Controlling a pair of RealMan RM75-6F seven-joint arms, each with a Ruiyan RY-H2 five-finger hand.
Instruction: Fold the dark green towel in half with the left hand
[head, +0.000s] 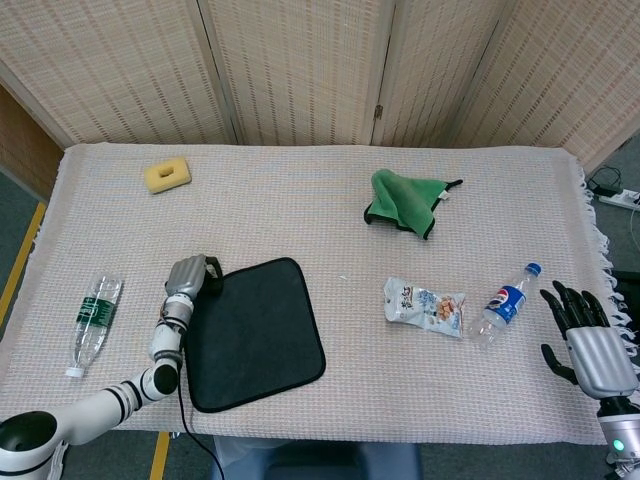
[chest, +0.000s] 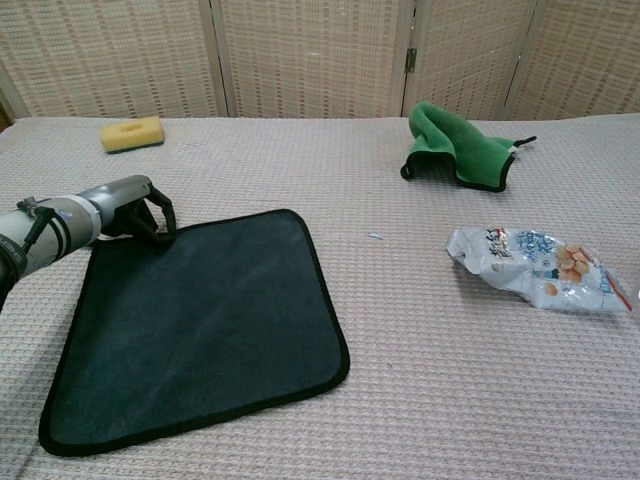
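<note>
The dark green towel (head: 255, 335) (chest: 200, 330) lies flat and unfolded on the table's front left, its black-trimmed edges showing. My left hand (head: 185, 275) (chest: 120, 205) sits at the towel's far left corner. Its fingers curl down over that corner and pinch it, hiding the corner itself. The towel still lies flat on the table. My right hand (head: 585, 338) hovers off the table's front right edge, fingers apart and holding nothing; only the head view shows it.
A yellow sponge (head: 167, 176) (chest: 131, 133) lies at the far left. A crumpled light green cloth (head: 405, 200) (chest: 455, 145) sits at the back centre-right. A snack bag (head: 425, 305) (chest: 535, 265) and a Pepsi bottle (head: 505, 305) lie right of the towel. A water bottle (head: 95, 320) lies at the left edge.
</note>
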